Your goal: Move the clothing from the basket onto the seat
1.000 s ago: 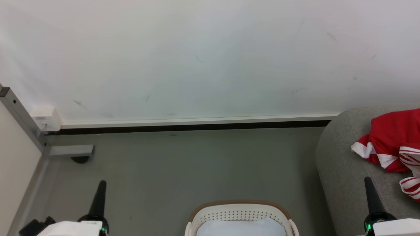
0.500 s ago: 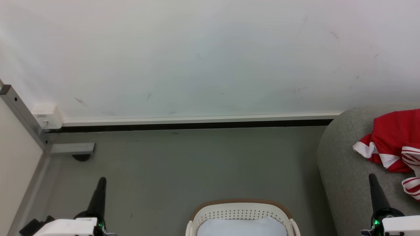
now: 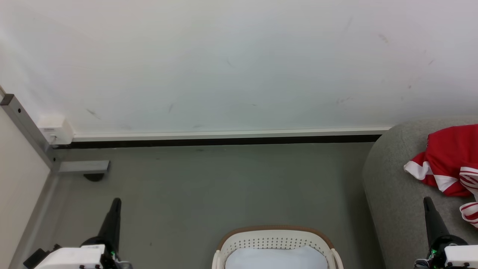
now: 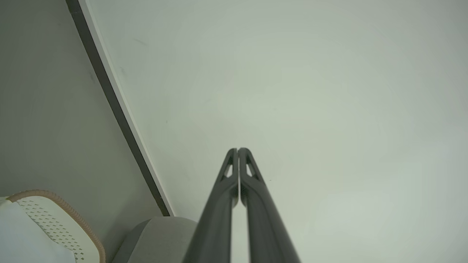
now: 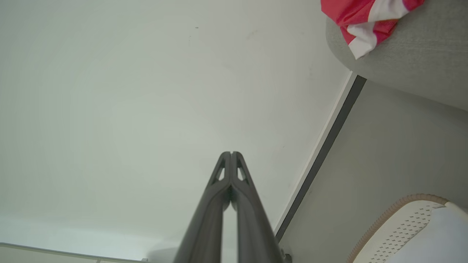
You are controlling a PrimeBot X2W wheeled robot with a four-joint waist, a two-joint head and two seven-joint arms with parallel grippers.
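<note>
A scuffed white wall [image 3: 239, 63] spans the upper half of my head view. It meets a grey floor [image 3: 209, 186] along a white skirting board [image 3: 224, 134] with a dark gap beneath it.

At the right edge, the light-grey upholstered seat [image 3: 388, 175] shows one rounded corner close against the wall. The cream basket [image 3: 274, 243], with its perforated wall and brown rim band, stands on the floor at bottom centre, near the seat's left side but apart from it. Pale white material [image 3: 276, 258] lies inside it; I cannot tell whether this is a garment or a lining.

The clothing [image 3: 448, 160], red with white stripes and panels, lies crumpled on top of the seat and runs out of frame to the right. In my right wrist view, a red-and-white fold hangs just over the seat's rounded edge.

My left end effector [image 3: 116, 203] points up at the lower left, over bare floor and well left of the basket. My right end effector [image 3: 428, 202] points up at the lower right, seen against the seat's grey fabric below the clothing. Both wrist views show the dark fingers pressed together tip to tip, closed on themselves.

At far left, a grey metal post [image 3: 26, 129] slants down to a flat foot [image 3: 84, 166]. A small white box [image 3: 56, 130] sits where the skirting ends.
</note>
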